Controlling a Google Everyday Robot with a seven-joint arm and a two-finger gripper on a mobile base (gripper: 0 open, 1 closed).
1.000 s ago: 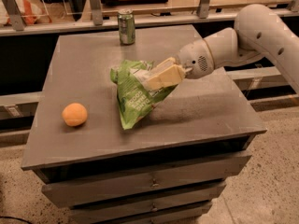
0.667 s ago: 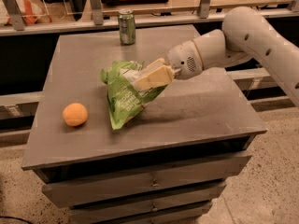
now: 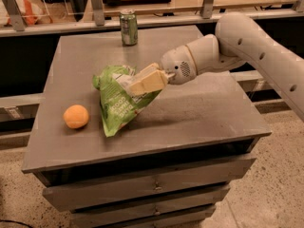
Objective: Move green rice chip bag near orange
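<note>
The green rice chip bag is crinkled light-green foil. It hangs tilted, its lower tip touching or just above the grey table. My gripper reaches in from the right and is shut on the bag's upper right part. The orange sits on the table to the left of the bag, a short gap from the bag's lower corner.
A small green soda can stands upright at the back of the table. The table top sits over drawers. A railing and shelf run behind it. My white arm spans the right side above the table.
My gripper has carried the bag leftward across the table, closer to the orange. The orange and the can have not moved.
</note>
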